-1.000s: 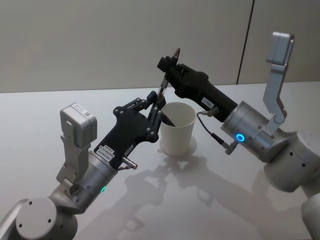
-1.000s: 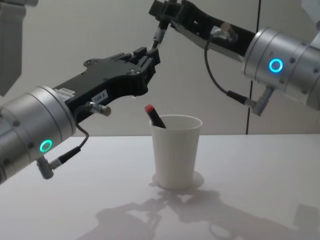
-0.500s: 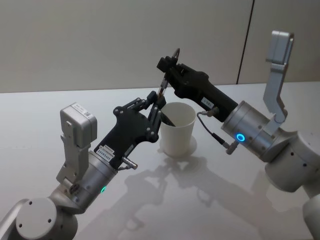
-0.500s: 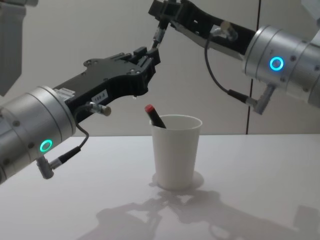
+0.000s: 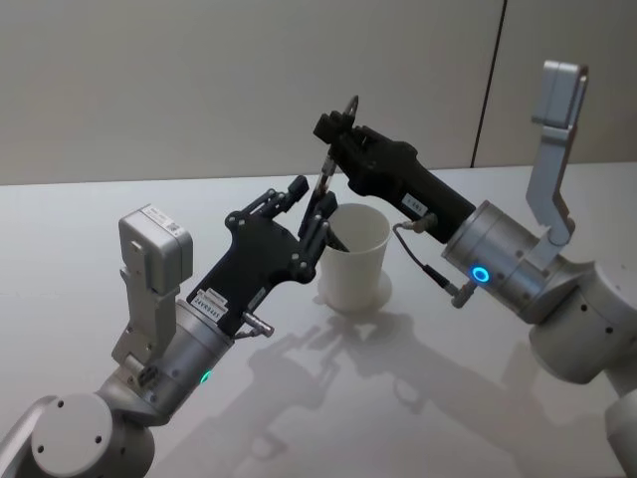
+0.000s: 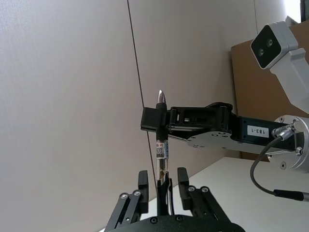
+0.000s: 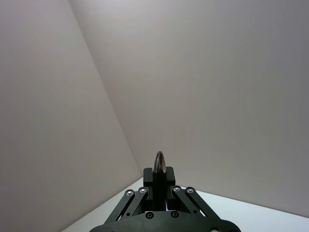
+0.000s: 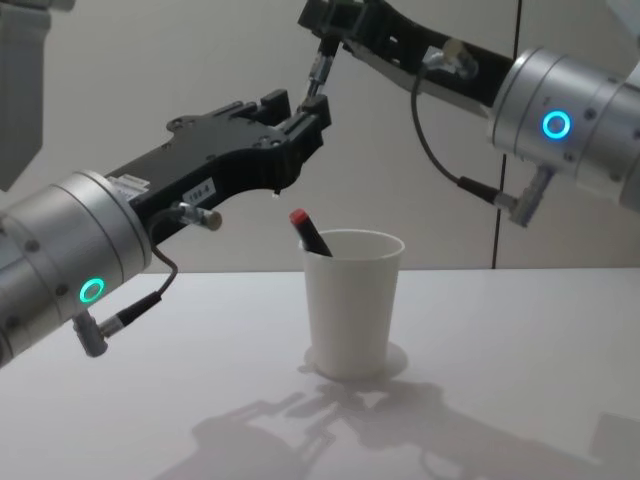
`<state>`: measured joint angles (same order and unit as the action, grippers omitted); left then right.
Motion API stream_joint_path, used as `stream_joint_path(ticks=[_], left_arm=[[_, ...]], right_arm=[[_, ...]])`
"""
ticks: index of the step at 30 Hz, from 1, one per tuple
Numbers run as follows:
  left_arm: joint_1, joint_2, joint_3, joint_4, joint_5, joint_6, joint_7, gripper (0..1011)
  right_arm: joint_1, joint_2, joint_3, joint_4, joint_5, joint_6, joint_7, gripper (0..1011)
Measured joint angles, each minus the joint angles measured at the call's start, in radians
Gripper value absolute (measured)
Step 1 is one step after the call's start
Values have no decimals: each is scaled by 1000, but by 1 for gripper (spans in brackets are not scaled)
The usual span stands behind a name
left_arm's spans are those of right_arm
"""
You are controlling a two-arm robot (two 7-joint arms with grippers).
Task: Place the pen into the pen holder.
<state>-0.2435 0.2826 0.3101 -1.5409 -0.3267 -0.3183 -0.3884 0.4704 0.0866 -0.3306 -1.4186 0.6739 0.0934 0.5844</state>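
Note:
A slim dark pen with a silver tip hangs nearly upright above the pen holder, a white paper cup. My right gripper is shut on the pen's upper part, its tip poking out past the fingers. My left gripper is open, its fingers standing on either side of the pen's lower end without touching it. In the chest view the pen is high above the cup, left of its middle. A red-capped pen leans inside the cup.
The white table spreads around the cup. A plain wall rises behind it. Both arms cross above the cup's left rim, and their shadows fall on the table in front.
My left gripper has opened and let go of the pen's lower end. The right gripper still holds the pen in about the same place.

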Motion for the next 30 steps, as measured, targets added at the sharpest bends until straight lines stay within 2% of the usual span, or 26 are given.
stream_joint_path(ticks=[16, 22, 30], left_arm=[[0, 0, 0, 0, 0, 0, 0, 883], [0, 0, 0, 0, 0, 1, 0, 1004], [0, 0, 0, 0, 0, 1, 0, 1004]], right_arm=[[8, 2, -4, 7, 9, -19, 7, 126], [12, 2, -5, 13, 13, -26, 11, 126], [15, 4, -6, 16, 10, -35, 9, 126]])
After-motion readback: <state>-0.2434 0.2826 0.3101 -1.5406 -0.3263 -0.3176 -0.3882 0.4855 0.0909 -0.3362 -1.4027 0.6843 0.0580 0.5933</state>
